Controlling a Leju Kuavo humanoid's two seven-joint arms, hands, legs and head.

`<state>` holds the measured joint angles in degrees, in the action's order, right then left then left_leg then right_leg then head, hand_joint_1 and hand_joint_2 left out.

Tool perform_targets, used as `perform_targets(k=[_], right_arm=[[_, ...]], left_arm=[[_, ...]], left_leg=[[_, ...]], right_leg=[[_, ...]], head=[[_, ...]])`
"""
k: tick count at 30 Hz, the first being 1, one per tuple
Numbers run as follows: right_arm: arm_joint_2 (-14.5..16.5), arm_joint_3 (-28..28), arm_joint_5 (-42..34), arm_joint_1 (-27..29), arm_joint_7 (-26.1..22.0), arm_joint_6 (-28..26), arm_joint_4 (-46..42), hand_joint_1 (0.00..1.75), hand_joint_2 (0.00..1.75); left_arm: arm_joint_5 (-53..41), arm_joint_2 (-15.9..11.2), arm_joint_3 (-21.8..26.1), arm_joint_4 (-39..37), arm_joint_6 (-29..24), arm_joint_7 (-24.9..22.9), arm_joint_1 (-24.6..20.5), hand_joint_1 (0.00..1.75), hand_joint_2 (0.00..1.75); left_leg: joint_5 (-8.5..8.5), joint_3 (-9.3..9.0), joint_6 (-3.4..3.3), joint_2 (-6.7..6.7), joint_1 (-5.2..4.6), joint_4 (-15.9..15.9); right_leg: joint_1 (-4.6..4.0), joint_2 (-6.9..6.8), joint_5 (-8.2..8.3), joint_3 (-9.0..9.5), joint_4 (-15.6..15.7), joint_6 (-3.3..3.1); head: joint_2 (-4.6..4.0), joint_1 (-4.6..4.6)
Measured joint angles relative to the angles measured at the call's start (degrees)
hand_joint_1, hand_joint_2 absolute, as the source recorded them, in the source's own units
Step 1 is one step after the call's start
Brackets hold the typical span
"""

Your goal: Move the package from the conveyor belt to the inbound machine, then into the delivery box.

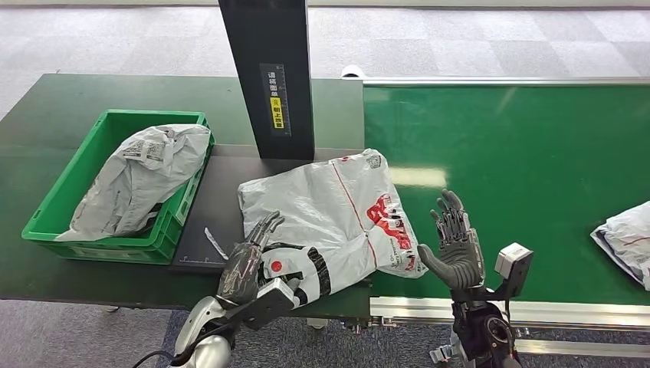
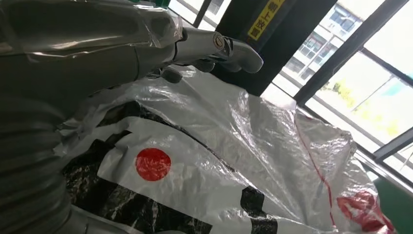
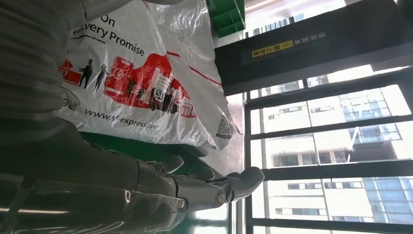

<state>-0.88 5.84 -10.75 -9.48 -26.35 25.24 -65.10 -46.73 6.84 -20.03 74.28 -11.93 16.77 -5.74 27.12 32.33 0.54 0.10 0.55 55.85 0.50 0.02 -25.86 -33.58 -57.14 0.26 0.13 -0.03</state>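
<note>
Fingers of my left hand [image 1: 249,264] lie spread on the white package [image 1: 337,207]; my right hand [image 1: 454,249] stands open beside it, holding nothing.

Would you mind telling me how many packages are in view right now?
3: one in the green box, one on the dark scanner plate under the left hand, one at the belt's right edge, partly cut off.

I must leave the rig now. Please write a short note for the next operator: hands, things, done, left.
Left hand: open, lying on the package, not gripping.
Right hand: open, raised beside the package, apart from it.
Package: on the inbound machine under the black post, one edge over the belt.
Box: already holds one bag.
Done: belt to machine.
Left: package into box.
</note>
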Motion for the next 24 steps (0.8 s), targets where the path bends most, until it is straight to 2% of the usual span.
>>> perform_targets(k=[6,11,16,20,24], right_arm=[[0.0,-0.1,1.1,-0.1,0.2,-0.8,0.0,0.00,1.75],[0.4,-0.6,0.9,-0.6,0.9,0.0,0.2,0.00,1.75],[1.0,-1.2,0.1,-1.1,1.3,1.3,0.7,0.00,1.75],[1.2,-1.4,0.1,-1.3,1.4,1.4,1.0,0.00,1.75],[1.3,-1.5,0.0,-1.5,1.4,1.5,1.2,0.00,1.75]], left_arm=[[-1.2,0.3,0.0,-1.5,2.3,-3.1,-0.8,0.00,1.75],[-1.2,0.9,0.9,-2.2,1.8,-3.8,-1.7,0.00,1.75],[-1.0,1.7,2.0,-3.2,1.3,-3.8,-2.2,0.17,1.75],[-0.3,2.1,2.7,-3.7,1.7,-3.8,-2.2,1.59,1.75],[-0.1,2.2,2.9,-4.0,1.7,-3.8,-2.3,1.65,1.75]], left_leg=[[0.00,0.01,0.00,-0.01,0.00,0.0],[0.00,0.01,0.00,-0.01,0.00,0.0],[0.00,0.01,0.00,-0.02,0.00,0.0],[0.00,0.02,0.00,-0.02,0.00,0.0],[0.00,0.02,0.00,-0.02,0.00,0.0]], right_leg=[[0.00,0.00,0.00,0.00,0.0,0.00],[0.00,0.00,0.00,0.00,0.0,0.00],[0.00,-0.01,0.00,0.00,0.0,0.00],[0.00,-0.01,0.00,0.00,0.0,0.00],[0.00,-0.01,0.00,0.00,0.0,0.00]], head=[[0.00,-0.01],[0.00,-0.01],[0.00,-0.01],[0.00,-0.01],[0.00,-0.01]])
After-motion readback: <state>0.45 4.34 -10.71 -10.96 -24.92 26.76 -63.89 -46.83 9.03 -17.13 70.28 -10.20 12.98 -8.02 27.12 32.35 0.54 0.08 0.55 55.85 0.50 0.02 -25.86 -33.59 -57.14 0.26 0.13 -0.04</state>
